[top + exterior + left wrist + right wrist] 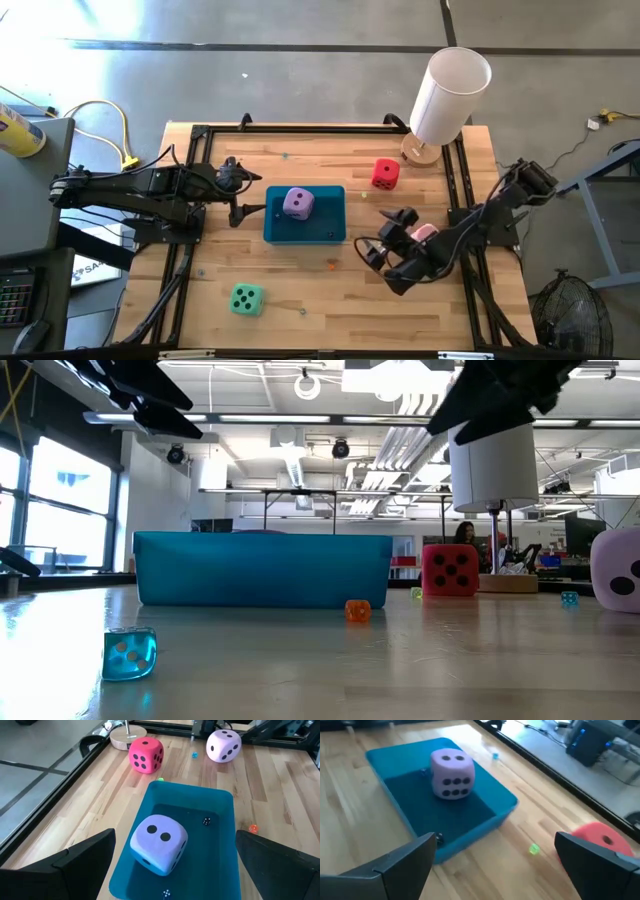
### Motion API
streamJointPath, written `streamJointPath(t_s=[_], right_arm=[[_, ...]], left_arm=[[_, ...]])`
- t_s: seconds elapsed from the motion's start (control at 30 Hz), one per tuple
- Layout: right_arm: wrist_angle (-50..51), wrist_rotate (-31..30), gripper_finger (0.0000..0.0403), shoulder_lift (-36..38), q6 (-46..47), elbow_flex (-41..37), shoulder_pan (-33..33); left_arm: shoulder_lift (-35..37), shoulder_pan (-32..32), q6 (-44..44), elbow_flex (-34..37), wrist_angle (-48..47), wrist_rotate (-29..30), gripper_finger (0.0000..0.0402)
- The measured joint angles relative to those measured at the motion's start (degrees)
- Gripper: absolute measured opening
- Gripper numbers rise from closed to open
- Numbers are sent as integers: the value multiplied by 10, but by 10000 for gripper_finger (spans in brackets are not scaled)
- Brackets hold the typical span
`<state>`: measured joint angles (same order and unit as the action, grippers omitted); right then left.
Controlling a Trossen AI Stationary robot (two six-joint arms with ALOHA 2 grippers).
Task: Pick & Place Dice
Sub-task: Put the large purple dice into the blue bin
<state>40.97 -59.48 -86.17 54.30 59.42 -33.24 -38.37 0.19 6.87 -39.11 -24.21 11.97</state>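
Small blue die point(129, 654) sits nearest; pink die point(425, 233) partly hidden under right gripper point(385, 243), both grippers' fingers wide, empty.

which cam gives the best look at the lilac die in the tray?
Left wrist view: the lilac die sits close and unobstructed inside the teal tray, two-pip face up. Right wrist view also shows it clearly, a little farther off. High view shows it small from above. In the low view the tray wall hides it.
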Motion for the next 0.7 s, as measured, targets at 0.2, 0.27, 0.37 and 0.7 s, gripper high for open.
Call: streamJointPath(t_s=[0.2, 0.27, 0.37, 0.7], right_arm=[[-49, 9, 399, 5, -106, 0, 12], [-49, 18, 399, 16, -113, 0, 9], [-45, 36, 398, 40, -100, 0, 0], [101, 239, 398, 145, 74, 0, -10]], left_arm=[[0, 0, 0, 0, -9, 0, 400], [0, 0, 0, 0, -12, 0, 400], [0, 0, 0, 0, -16, 0, 400], [0, 0, 1, 0, -16, 0, 400]])
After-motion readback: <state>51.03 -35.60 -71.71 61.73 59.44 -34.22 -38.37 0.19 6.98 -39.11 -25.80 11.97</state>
